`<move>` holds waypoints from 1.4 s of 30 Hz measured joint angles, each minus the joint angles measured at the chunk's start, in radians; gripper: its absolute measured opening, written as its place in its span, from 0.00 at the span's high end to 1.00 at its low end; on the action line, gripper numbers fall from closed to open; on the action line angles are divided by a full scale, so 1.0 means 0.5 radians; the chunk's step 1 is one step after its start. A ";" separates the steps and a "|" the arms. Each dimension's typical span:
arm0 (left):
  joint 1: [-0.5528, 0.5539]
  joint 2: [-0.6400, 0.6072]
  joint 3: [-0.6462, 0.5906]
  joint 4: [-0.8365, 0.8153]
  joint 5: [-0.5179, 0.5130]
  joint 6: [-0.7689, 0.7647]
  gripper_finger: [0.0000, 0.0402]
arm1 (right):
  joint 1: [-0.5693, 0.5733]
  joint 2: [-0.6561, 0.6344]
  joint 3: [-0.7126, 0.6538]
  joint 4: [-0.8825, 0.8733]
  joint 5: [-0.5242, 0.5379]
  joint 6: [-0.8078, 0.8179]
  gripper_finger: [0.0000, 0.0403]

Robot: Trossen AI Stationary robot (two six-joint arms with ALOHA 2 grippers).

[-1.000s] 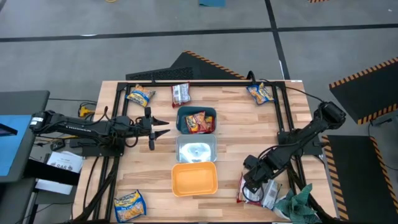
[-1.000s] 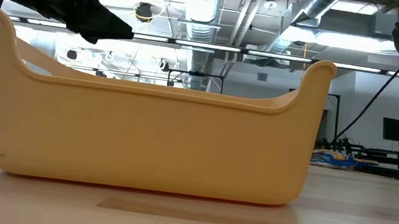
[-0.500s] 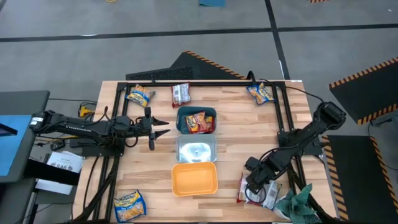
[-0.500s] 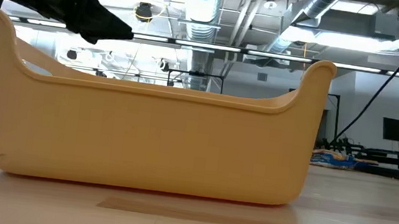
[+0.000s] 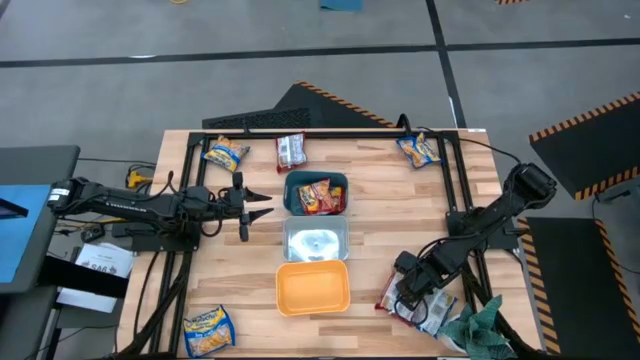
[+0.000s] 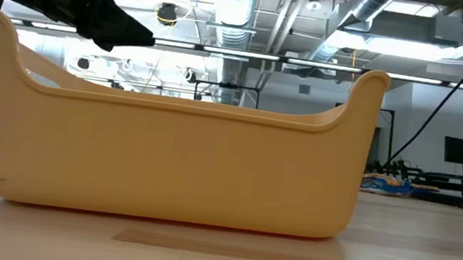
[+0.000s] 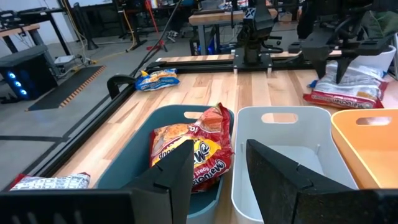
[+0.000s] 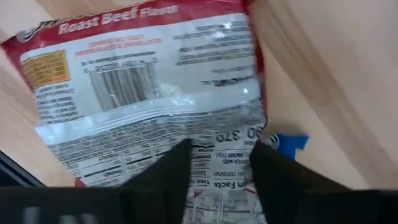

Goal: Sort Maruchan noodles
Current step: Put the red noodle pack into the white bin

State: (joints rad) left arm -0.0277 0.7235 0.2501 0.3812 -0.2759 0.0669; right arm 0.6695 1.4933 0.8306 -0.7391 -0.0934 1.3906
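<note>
We have our right gripper (image 5: pixel 400 297) down over the silver-white packet (image 8: pixel 149 106) just right of the orange bin (image 5: pixel 312 288), jaws a little apart, straddling its edge, nothing visibly pinched yet. To do this well, we judge we should close on a single packet only, since another lies under it by the green rag (image 5: pixel 480 325), then lift clear before crossing to a bin. Our left gripper (image 5: pixel 262 205) waits left of the teal bin (image 5: pixel 316 181), jaws slightly open, empty. We count three bins, three yellow packets (image 5: pixel 224 153), one silver-white packet (image 5: pixel 291 150) beyond the teal bin, and red-orange ones (image 5: pixel 318 196) inside it.
</note>
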 joint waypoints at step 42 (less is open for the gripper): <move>0.001 0.000 0.000 -0.034 -0.132 0.083 0.66 | -0.446 -0.759 0.217 0.295 1.050 -1.266 0.98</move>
State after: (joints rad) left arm -0.0273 0.7235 0.2501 0.3641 -0.3419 0.1087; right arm 0.4465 1.1136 0.9393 -0.5919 0.4316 0.7575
